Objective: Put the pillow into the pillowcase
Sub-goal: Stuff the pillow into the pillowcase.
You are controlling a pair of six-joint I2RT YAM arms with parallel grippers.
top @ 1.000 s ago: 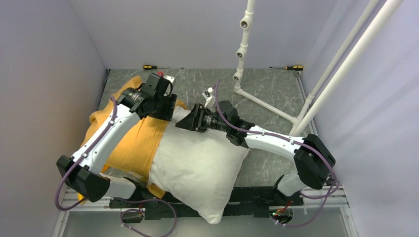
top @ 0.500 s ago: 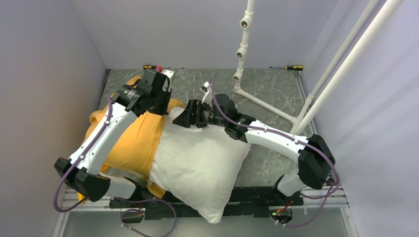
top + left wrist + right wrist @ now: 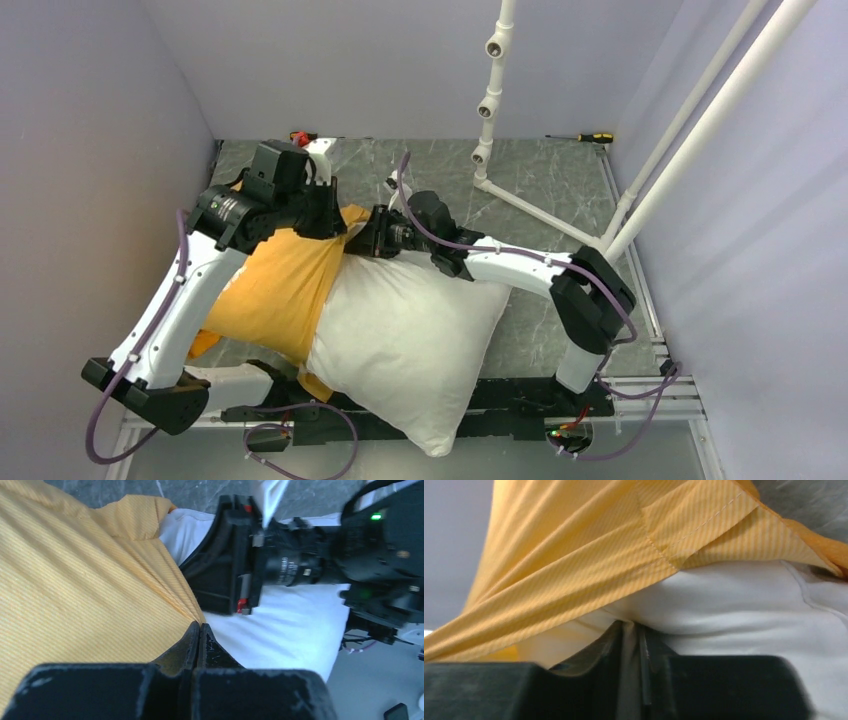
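Two grippers at the mouth of the pillowcase [image 3: 268, 292], upper centre of the top view. Holds the orange hem with the left gripper [image 3: 199, 629], jaws pressed fully together on the fabric edge. Pinches a fold of pale cloth from the pillow [image 3: 410, 335] with the right gripper [image 3: 632, 627], jaws nearly touching, only a thin slit between. Pillow slantwise on the grey marbled surface [image 3: 545, 180], far end tucked under the orange case at left centre, plump near end uncovered and reaching the bottom edge by the arm bases. Pillowcase stretched over the white corner in the right wrist view. Beyond, white pipe frame [image 3: 520, 198] at upper right, screwdriver [image 3: 597, 137] by the back wall.
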